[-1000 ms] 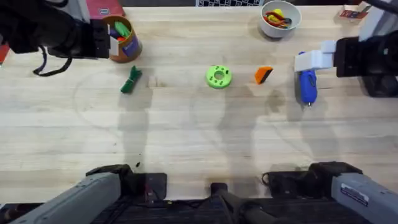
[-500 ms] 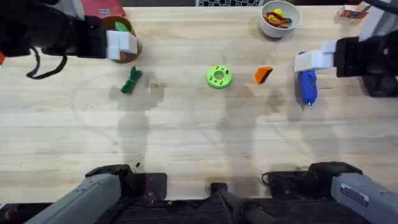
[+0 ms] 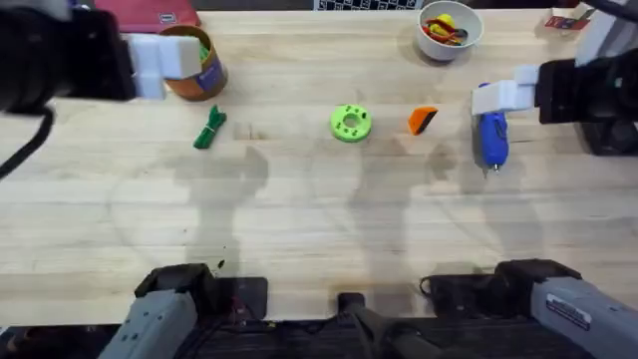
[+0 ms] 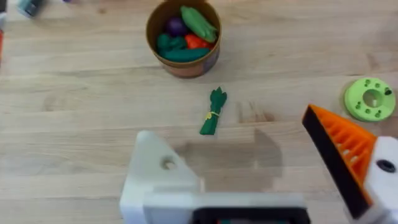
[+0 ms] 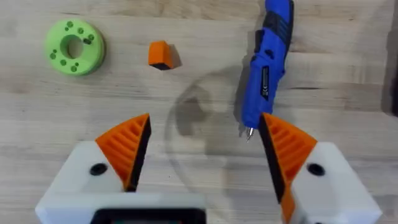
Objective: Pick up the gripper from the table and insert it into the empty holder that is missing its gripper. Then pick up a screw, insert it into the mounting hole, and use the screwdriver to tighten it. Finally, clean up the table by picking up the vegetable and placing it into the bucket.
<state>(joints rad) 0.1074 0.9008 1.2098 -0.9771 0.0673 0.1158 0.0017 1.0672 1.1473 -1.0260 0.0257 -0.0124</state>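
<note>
Veg (image 3: 210, 129) not yet in bucket (image 3: 195, 62); screwdriver (image 3: 490, 137) untouched near bench right edge; left gripper (image 4: 261, 162) & right gripper (image 5: 205, 152) both wide open, empty

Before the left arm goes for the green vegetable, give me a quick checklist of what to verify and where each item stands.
1. Left gripper open and empty: ok.
2. Green vegetable bundle lying free on the table, nothing on it: ok.
3. Left gripper above the bundle: not ok, it sits off to one side.
4. Bucket upright with its mouth open: ok, though already holding vegetables.
5. Right gripper clear of that side: ok, open over the blue screwdriver.
</note>
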